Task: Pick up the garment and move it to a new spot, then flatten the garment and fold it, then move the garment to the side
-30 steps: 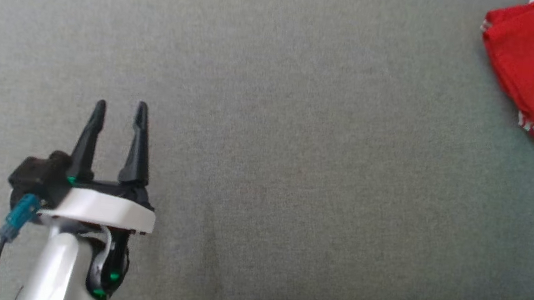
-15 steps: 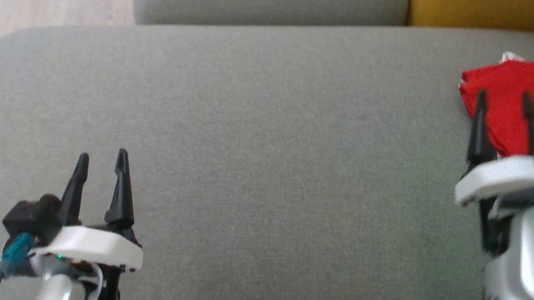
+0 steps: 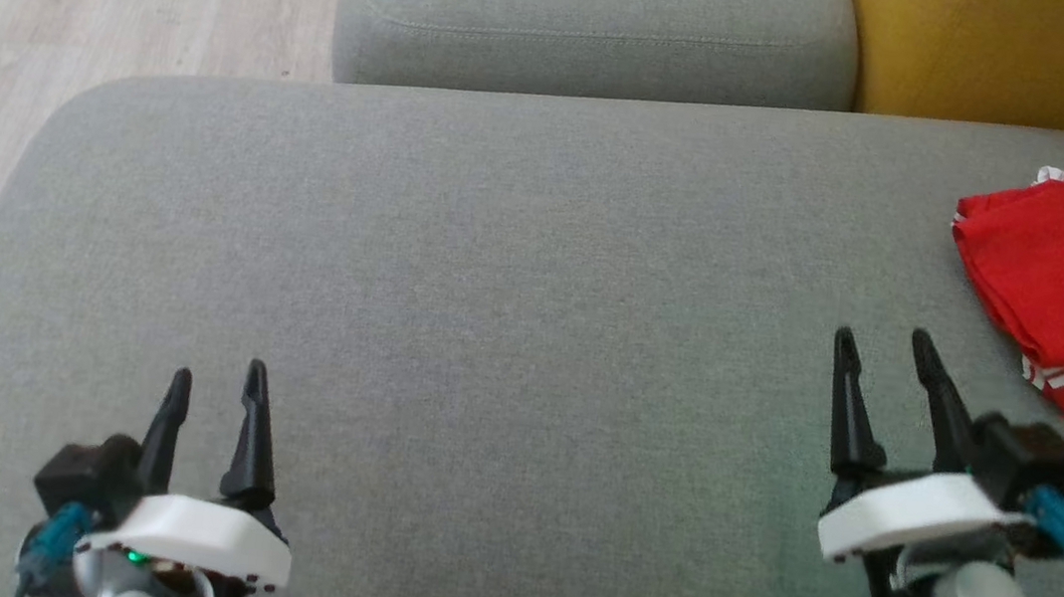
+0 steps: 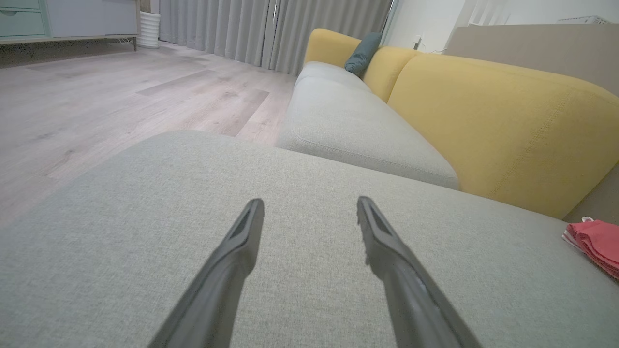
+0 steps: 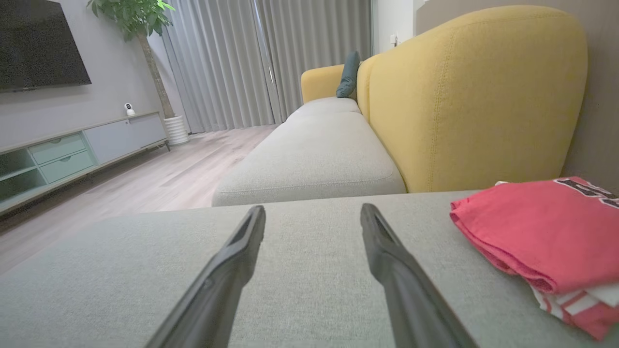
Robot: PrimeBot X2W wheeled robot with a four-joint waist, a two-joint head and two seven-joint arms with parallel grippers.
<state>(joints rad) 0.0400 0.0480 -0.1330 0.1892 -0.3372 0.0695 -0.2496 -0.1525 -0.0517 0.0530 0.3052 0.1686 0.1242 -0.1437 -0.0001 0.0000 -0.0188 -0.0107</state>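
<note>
Withdrawal by the right gripper (image 3: 880, 335); task looks finished.
The folded red jersey (image 3: 1061, 269) lies far right on the grey fabric cushion (image 3: 516, 267); that gripper, lately over it, stands apart, wide and empty, as does the left gripper (image 3: 218, 370).

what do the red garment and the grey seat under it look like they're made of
Red garment: thin, soft, matte cloth, probably a sports-jersey knit; it lies in limp folded layers with white trim and dark lettering. Grey seat: matte woven upholstery over padding, judging by its flecked weave and rounded edges.
</note>
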